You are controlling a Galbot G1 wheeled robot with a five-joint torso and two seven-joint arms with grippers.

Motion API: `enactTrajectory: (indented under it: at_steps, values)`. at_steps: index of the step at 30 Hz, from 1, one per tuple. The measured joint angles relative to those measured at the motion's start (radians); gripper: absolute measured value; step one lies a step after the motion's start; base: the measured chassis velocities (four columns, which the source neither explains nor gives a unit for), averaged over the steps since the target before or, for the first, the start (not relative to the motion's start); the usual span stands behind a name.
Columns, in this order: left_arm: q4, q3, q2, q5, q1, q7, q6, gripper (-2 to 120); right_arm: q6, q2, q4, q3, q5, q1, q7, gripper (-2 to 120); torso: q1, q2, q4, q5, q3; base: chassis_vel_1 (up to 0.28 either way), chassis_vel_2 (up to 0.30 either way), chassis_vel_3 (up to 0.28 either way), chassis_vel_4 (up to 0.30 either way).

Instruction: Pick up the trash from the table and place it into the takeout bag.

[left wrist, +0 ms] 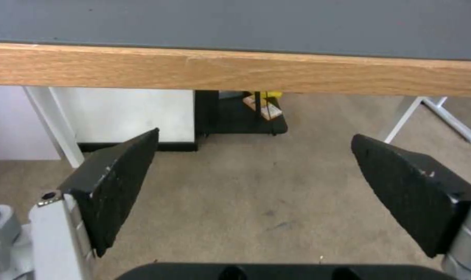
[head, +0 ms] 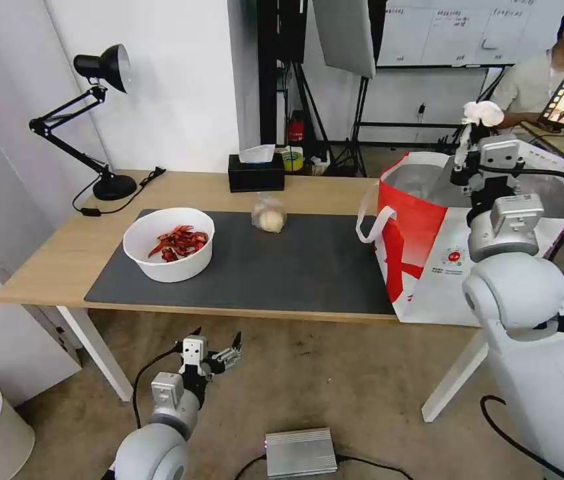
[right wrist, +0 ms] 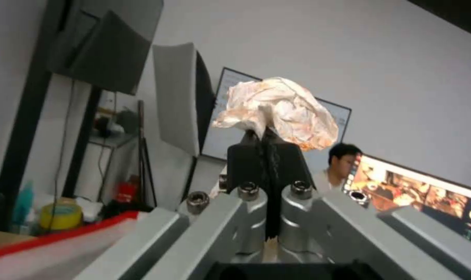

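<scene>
White walls, beige floor (head: 335, 393), black desk lamp (head: 95, 120)

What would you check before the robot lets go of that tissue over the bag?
1. Grip: right gripper shut on the tissue, wad sticking out past the fingertips. Ok.
2. Position: in the head view the tissue sits above the bag's far rim; whether it is truly over the opening, cannot tell.
3. Bag: upright on the table, mouth open, foil lining showing. Ok.
4. Handle: white strap droops outside the bag, not across the mouth. Ok.
5. Left gripper: open, low in front of the table edge, away from the bag. Ok.
6. Trash left: bowl and bagged lump on the mat. Ok.
</scene>
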State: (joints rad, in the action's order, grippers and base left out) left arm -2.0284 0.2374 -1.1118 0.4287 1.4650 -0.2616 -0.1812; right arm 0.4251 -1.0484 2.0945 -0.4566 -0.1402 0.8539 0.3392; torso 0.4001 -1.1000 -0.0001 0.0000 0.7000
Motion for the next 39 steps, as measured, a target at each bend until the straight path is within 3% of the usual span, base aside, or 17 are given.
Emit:
enactTrajectory:
  at_steps: [12,18,23,25,26,30,39]
  values:
    - [0.002,0.001,0.002,0.002,0.0,0.0,0.001,100,0.03,-0.014,-0.021,0.006,-0.035,0.006,0.043,0,0.0,0.0,0.0001,0.0,0.0,0.0,0.0,0.0,0.0]
    - [0.003,0.0,0.001,0.003,-0.002,0.0,0.001,100,0.061,-0.013,-0.012,0.008,-0.05,0.006,0.059,25,0.0,0.0,0.0001,0.0,0.0,0.0,0.0,0.0,0.0]
    - [0.004,-0.002,0.001,0.003,-0.003,0.001,0.001,100,0.073,-0.013,-0.008,0.009,-0.054,0.006,0.059,37,0.0,0.0,0.0001,0.0,0.0,0.0,0.0,0.0,0.0]
    - [0.004,-0.002,0.001,0.003,-0.003,0.001,0.002,100,0.088,-0.016,-0.001,0.01,-0.059,0.008,0.059,51,0.0,0.0,0.0001,0.0,0.0,0.0,0.0,0.0,0.0]
    - [0.004,-0.002,0.001,0.003,-0.003,0.001,0.002,100,0.088,-0.016,-0.001,0.01,-0.059,0.008,0.059,51,0.0,0.0,0.0001,0.0,0.0,0.0,0.0,0.0,0.0]
    - [0.003,0.004,0.003,0.003,-0.001,0.001,0.002,100,0.105,-0.022,0.006,0.011,-0.067,0.01,0.059,69,0.0,0.0,0.0001,0.0,0.0,0.0,0.0,0.0,0.0]
    - [0.001,0.007,0.006,0.005,-0.001,0.001,0.002,100,0.11,-0.026,0.002,0.012,-0.069,0.01,0.059,96,0.0,0.0,0.0001,0.0,0.0,0.0,0.0,0.0,0.0]
